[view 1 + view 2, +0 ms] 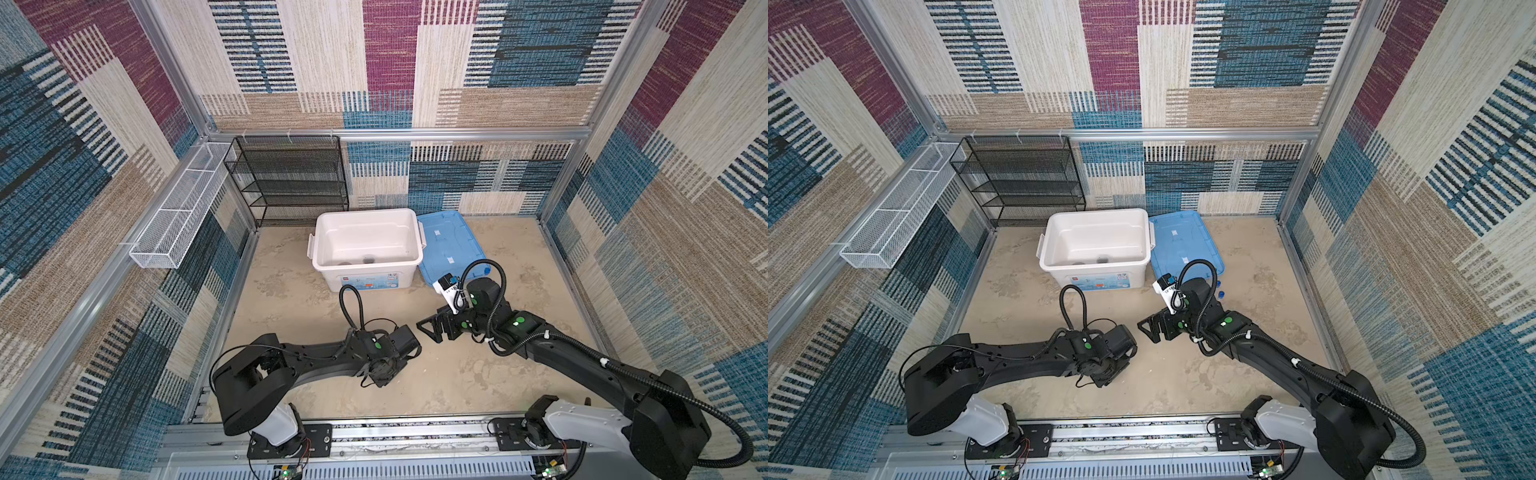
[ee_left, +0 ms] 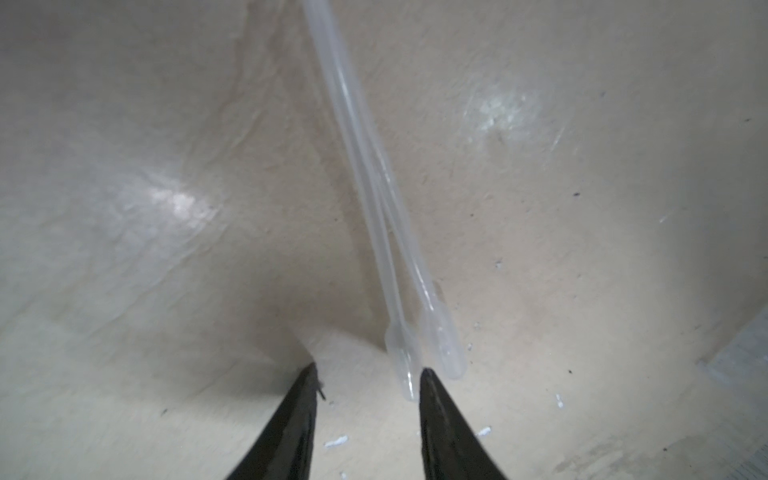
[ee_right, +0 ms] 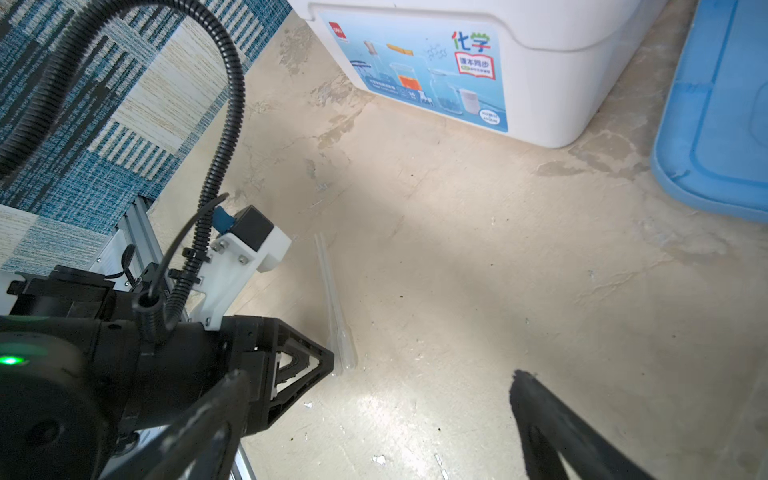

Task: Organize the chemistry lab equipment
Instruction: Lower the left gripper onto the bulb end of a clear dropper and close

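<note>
Now the step in hand looks like picking up the clear droppers (image 2: pixel 376 195). Two of them lie side by side, touching, on the tabletop (image 2: pixel 582 208), out in front of the labelled wall of the white bin (image 3: pixel 561 83) and apart from it. The left gripper (image 2: pixel 368 372) is down low at their bulb ends, and its fingers (image 2: pixel 440 415) are parted with a clear gap and nothing clamped. One bulb lies just inside that gap, right against a fingertip. The other bulb lies outside it, on that finger's far side. Closing from here would, I judge, catch one dropper at best, or pinch a soft bulb and flick it away.

To do this well, slide the gripper sideways until both bulbs sit between the fingers, or better the stiffer stems just above them. Hold the fingertips on the tabletop so the thin plastic cannot slip under, then close gently. Taking one dropper at a time is safer if both will not fit.

The right gripper (image 1: pixel 430 330) hangs nearby, also in front of the bin, with its fingers spread wide and empty. The bin stands open with its blue lid (image 1: pixel 451 245) flat beside it, so the droppers can go straight in over the bin's rim.
</note>
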Motion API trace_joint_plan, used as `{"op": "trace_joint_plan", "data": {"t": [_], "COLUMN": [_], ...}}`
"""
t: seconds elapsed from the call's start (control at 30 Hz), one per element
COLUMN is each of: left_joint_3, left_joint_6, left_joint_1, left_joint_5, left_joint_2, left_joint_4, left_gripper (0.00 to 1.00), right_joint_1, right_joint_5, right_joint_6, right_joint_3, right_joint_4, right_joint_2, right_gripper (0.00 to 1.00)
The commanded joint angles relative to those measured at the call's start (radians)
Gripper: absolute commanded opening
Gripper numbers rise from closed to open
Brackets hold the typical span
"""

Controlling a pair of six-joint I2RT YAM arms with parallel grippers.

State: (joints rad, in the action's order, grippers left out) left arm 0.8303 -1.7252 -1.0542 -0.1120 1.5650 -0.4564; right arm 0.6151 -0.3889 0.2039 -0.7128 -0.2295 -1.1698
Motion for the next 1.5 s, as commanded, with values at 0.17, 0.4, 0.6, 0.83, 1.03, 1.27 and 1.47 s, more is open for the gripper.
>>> {"op": "trace_joint_plan", "data": {"t": [0.17, 0.4, 0.6, 0.83, 1.03, 1.27, 1.47], "left_joint_3": [0.006, -0.004, 0.008, 0.013, 0.033, 0.02, 0.018], "left_joint_6": [-0.027, -0.02, -0.005, -0.022, -0.031, -0.039, -0.035], "left_joint_1": [-0.003, 0.0, -0.002, 0.0, -0.001, 0.003, 0.003], "left_joint_5": [-0.005, -0.051, -0.054, -0.05, 0.002, 0.009, 0.015], "left_joint_2": [0.018, -0.015, -0.05, -0.031, 0.011, 0.048, 0.068], "left_joint_4": [-0.045, -0.07, -0.053, -0.02, -0.057, -0.021, -0.017], "left_gripper": [0.26, 0.34, 0.33, 0.37, 0.37, 0.34, 0.33], "right_joint_1": [0.0, 0.0, 0.0, 0.0, 0.0, 0.0, 0.0], "right_joint_5": [0.036, 0.033, 0.031, 0.033, 0.038, 0.044, 0.048], "right_joint_6": [-0.014, -0.011, -0.008, -0.011, -0.015, -0.012, -0.012], "right_joint_3": [0.018, 0.018, 0.021, 0.026, 0.024, 0.027, 0.029], "right_joint_4": [0.026, 0.032, 0.04, 0.043, 0.035, 0.04, 0.038], "right_joint_2": [0.024, 0.028, 0.025, 0.016, 0.023, 0.022, 0.03], "right_gripper": [1.0, 0.99, 1.0, 0.99, 0.99, 0.99, 1.0]}}
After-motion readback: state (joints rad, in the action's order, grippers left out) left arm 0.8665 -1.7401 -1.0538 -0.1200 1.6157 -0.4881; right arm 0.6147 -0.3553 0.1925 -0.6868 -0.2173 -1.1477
